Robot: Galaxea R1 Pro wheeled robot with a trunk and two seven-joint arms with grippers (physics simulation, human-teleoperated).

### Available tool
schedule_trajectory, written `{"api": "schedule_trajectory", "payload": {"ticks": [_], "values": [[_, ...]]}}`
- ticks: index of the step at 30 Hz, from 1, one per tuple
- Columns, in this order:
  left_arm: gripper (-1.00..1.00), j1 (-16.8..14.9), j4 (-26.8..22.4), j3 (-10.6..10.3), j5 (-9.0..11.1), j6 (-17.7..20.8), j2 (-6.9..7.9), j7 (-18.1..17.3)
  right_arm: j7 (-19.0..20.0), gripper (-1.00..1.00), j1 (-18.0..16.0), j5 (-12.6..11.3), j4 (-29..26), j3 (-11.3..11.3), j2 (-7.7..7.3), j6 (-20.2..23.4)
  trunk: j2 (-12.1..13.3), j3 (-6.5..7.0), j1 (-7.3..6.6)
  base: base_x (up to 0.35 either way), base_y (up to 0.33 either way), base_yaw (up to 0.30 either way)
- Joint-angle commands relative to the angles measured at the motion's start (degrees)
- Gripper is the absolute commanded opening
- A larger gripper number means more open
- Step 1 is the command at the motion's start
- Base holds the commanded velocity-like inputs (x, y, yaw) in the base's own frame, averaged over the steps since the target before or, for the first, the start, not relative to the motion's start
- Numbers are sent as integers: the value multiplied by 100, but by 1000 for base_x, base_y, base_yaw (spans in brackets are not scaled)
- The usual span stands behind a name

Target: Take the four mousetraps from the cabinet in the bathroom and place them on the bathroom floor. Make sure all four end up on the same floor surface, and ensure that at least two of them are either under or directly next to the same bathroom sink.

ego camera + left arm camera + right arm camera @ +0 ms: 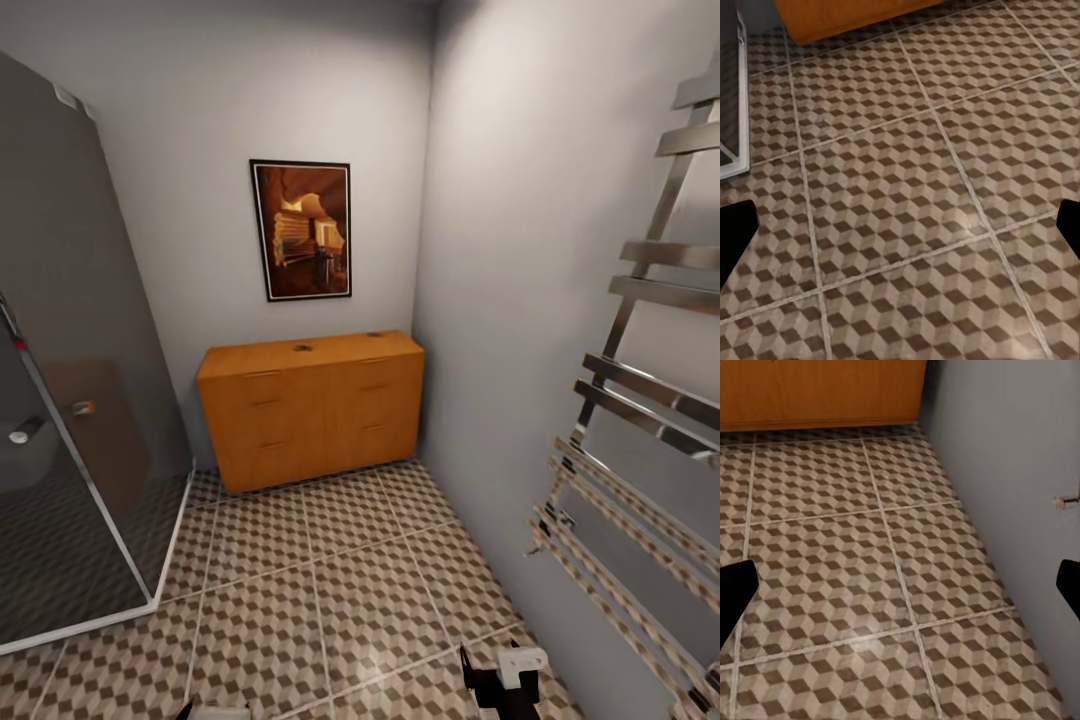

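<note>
Mousetraps: two small dark marks are seen on the cabinet (311, 400) top, one (302, 348) near the middle, one (374, 334) toward the wall-side end (too small to be confirmed as traps); four cannot be counted.
Cabinet: set in the far corner under the framed picture (301, 229); its drawers are shut.
Bathroom floor (330, 590): cube-patterned tiles lie between the cabinet and the robot; nothing is set down on them yet.
Left gripper (900, 225): held low, well short of the cabinet; fingers spread wide; nothing held or touched.
Right gripper (900, 589): carried likewise, nearer the side wall; fingers wide apart; nothing held.
Step judged: approach to the cabinet, arms kept tucked for travel.
</note>
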Motion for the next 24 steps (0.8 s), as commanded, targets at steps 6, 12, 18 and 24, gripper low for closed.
{"api": "schedule_trajectory", "payload": {"ticks": [6,12,18,24], "values": [[100,-11,23,-50,34,-32,-4,17,-55,100,-6,36,4,37,5,-8,-13,-13,7,330,0,0],[100,-11,23,-50,34,-32,-1,17,-55,100,-6,36,3,37,7,-8,-13,-13,7,330,0,0],[100,-11,23,-50,34,-32,1,17,-55,100,-6,36,4,37,7,-8,-13,-13,7,330,0,0],[100,-11,23,-50,36,-32,1,17,-55,100,-6,36,1,37,8,-2,-13,-13,7,330,0,0]]}}
